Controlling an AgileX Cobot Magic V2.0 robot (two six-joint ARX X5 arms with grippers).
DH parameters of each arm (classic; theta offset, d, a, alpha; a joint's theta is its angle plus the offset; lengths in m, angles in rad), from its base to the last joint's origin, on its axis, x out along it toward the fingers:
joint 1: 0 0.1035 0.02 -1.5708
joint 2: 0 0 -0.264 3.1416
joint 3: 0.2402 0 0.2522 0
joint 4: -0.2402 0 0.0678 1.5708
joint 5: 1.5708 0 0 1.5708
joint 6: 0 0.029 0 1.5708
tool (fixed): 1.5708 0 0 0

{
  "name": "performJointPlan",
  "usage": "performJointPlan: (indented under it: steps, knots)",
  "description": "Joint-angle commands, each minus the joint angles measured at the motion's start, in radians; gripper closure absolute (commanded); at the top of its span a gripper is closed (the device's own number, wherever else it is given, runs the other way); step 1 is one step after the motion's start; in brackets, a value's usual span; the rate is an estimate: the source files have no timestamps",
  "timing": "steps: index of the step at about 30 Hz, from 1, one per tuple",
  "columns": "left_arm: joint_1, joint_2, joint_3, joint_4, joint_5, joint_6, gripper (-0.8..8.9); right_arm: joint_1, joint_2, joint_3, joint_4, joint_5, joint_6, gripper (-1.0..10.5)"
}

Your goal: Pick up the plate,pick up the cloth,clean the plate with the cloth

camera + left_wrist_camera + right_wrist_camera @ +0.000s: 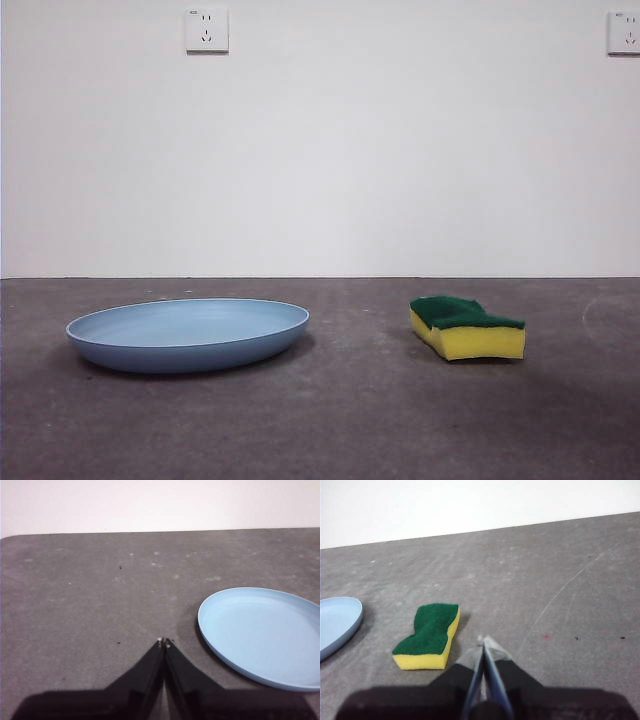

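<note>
The light-blue plate (188, 333) lies flat on the grey table at the left of the front view. It also shows in the left wrist view (265, 632) and its edge in the right wrist view (335, 622). The cloth is a yellow sponge with a dark green top (466, 327), lying flat to the right of the plate; it also shows in the right wrist view (429, 635). My left gripper (164, 641) is shut and empty, beside the plate and apart from it. My right gripper (483, 640) is shut and empty, beside the sponge and apart from it. Neither arm shows in the front view.
The grey table (350, 420) runs back to a white wall (320, 150) with two sockets (206, 30). A gap of bare table lies between plate and sponge.
</note>
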Motion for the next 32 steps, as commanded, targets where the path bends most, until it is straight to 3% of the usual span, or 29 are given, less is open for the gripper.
performJointPlan:
  steps: [1,7,13,23,27,32]
  knots:
    - [0.003,-0.003,-0.013,0.021,0.005,-0.069,8.19,-0.003,-0.001,-0.008,0.018,0.003,0.029,9.5]
    - [0.003,0.001,0.006,0.040,-0.001,-0.185,8.19,-0.003,0.010,0.036,0.021,0.006,0.178,9.6]
    - [0.003,0.054,0.091,0.021,0.001,-0.218,8.19,-0.003,0.110,0.150,0.019,0.003,0.216,9.6]
    - [0.003,0.324,0.345,-0.051,0.047,-0.212,8.19,-0.003,0.454,0.468,-0.071,-0.006,0.203,9.6]
    - [0.003,0.475,0.476,-0.135,0.119,-0.205,8.19,-0.003,0.598,0.609,-0.148,-0.021,0.136,9.6]
    - [0.003,0.671,0.643,-0.284,0.197,-0.109,8.19,-0.002,0.781,0.783,-0.292,-0.096,0.038,9.6]
